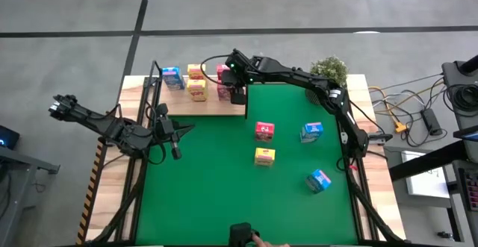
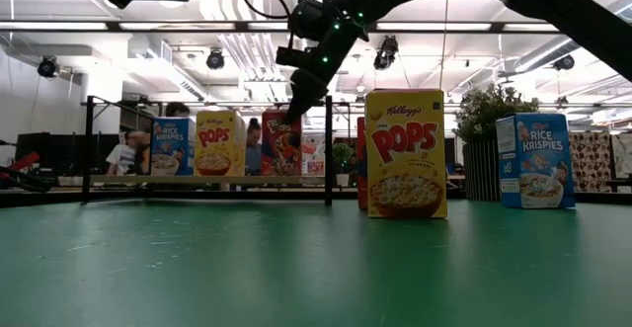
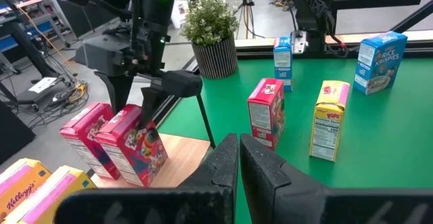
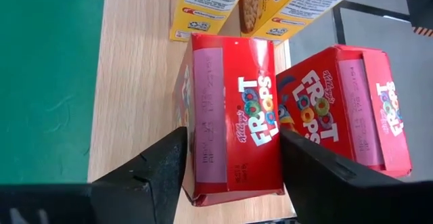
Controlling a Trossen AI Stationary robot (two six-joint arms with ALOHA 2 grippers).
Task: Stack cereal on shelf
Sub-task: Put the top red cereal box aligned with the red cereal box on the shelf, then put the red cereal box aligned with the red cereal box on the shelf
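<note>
- In the high view, the right hand (image 1: pixel 237 92) covered the top of the red Froot Loops box (image 1: pixel 224 90) on the shelf (image 1: pixel 213 107), and the box prints were too small to read.
- In the low view, a red box (image 2: pixel 361 164) stood almost wholly hidden behind the yellow Pops box (image 2: pixel 405 154).
- The right wrist view cut off the two yellow boxes (image 4: pixel 237 4) at the picture's edge.
- The left hand (image 3: pixel 238 166) filled only the lower middle of the left wrist view, hiding just part of the worktop.
</note>
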